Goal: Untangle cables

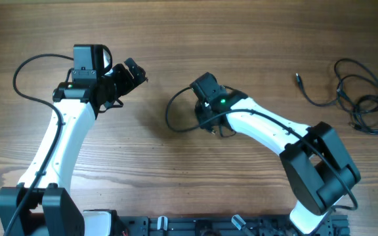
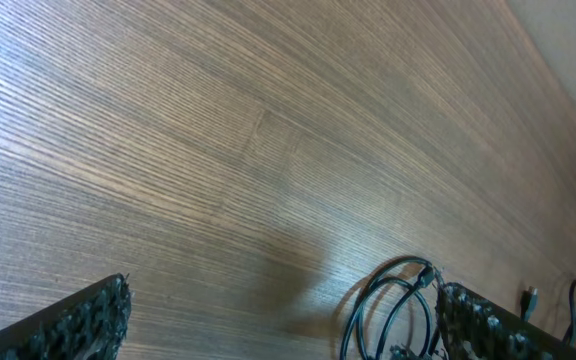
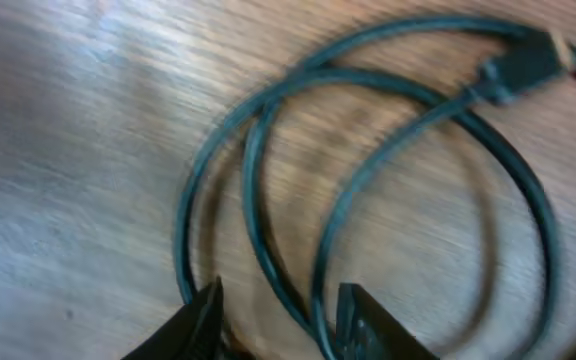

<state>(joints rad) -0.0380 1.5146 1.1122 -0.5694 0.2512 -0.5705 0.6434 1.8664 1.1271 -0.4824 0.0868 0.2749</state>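
Note:
One black cable (image 1: 174, 117) lies coiled on the wood at table centre. In the right wrist view this cable (image 3: 251, 150) makes overlapping loops, with its plug (image 3: 523, 62) at the upper right. My right gripper (image 3: 280, 315) hangs straight over it with its jaws parted. Two strands run between the fingertips and neither looks pinched. From overhead the right gripper (image 1: 212, 126) sits over the coil, hiding most of it. More tangled cables (image 1: 363, 101) lie at the far right. My left gripper (image 1: 133, 71) hovers open and empty to the left, with the coil (image 2: 383, 295) showing near its right finger.
A loose cable end with a plug (image 1: 298, 78) lies left of the far-right tangle. Bare wooden tabletop (image 1: 176, 39) spans the back. The arm bases (image 1: 176, 226) stand along the front edge.

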